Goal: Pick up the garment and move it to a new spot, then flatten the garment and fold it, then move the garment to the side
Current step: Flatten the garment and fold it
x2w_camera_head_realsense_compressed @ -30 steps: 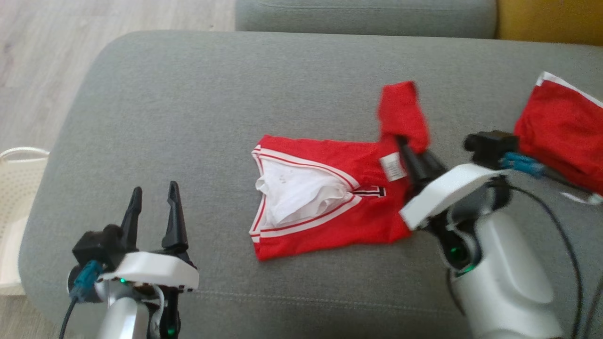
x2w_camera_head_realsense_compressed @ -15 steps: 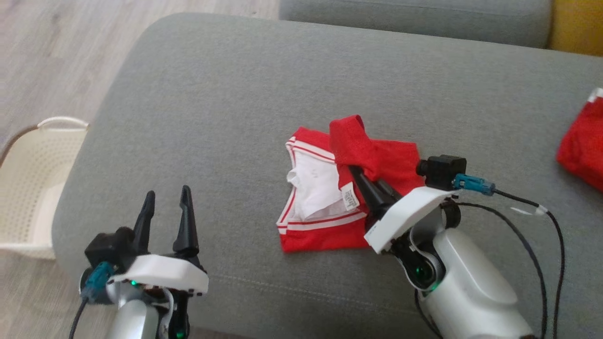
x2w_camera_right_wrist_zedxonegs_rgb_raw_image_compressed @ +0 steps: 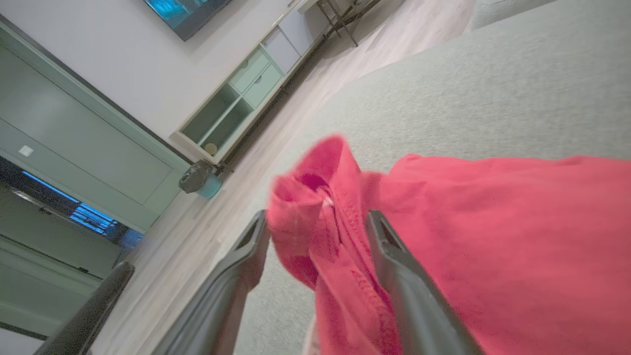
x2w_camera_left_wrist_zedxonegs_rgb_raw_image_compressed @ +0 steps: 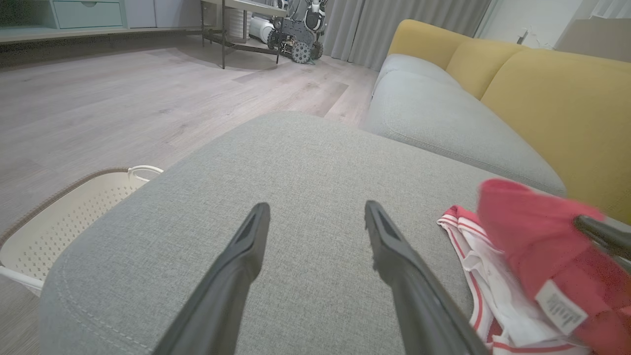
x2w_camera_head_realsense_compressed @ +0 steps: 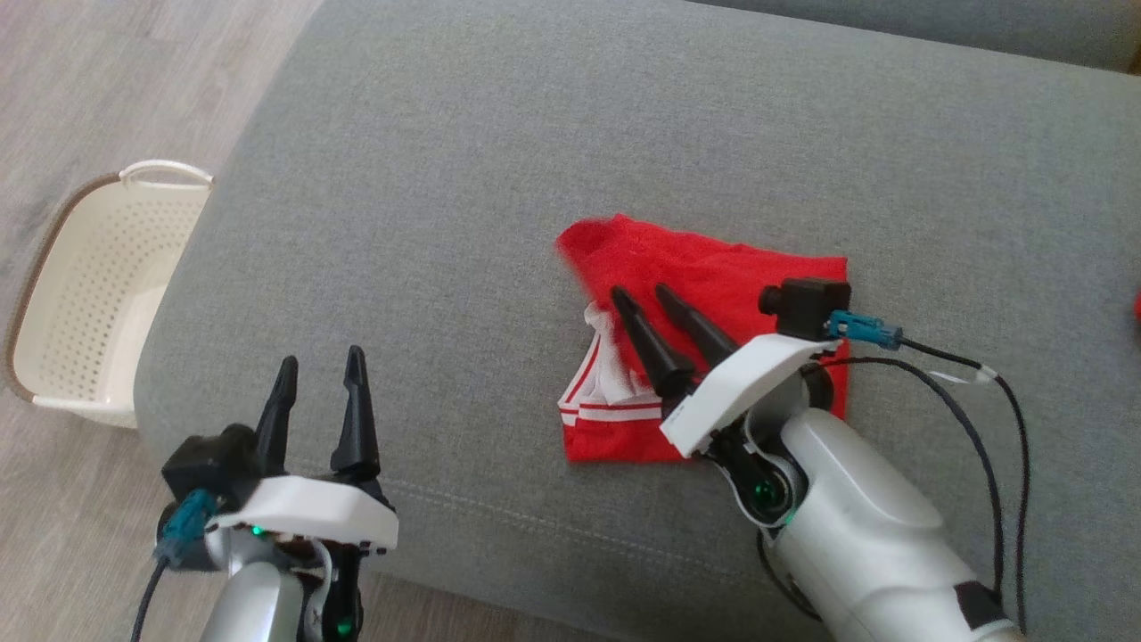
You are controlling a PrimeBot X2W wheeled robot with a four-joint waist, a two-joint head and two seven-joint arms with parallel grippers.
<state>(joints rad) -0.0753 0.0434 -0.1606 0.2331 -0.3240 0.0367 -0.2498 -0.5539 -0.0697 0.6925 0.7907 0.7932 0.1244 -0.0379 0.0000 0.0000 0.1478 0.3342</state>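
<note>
Red, white-trimmed garment (x2w_camera_head_realsense_compressed: 722, 267) lies folded over on the sofa (x2w_camera_head_realsense_compressed: 446, 178), a loose fold between the spread jaws of the right gripper (x2w_camera_head_realsense_compressed: 638, 290). The left gripper (x2w_camera_head_realsense_compressed: 321, 357), jaws also spread, hangs well apart.

You have soft, even daylight in all three views, bright enough and free of glare. In the head view the grey cushion (x2w_camera_head_realsense_compressed: 499, 178) is flatly lit, and the shadows on it are faint. The garment (x2w_camera_head_realsense_compressed: 713, 276) smears with motion blur at its upper left edge there, and its bunched fold is blurred in the right wrist view too. In the left wrist view the wide lens stretches the edges, and the floor (x2w_camera_left_wrist_zedxonegs_rgb_raw_image_compressed: 123, 98) carries a pale sheen.
</note>
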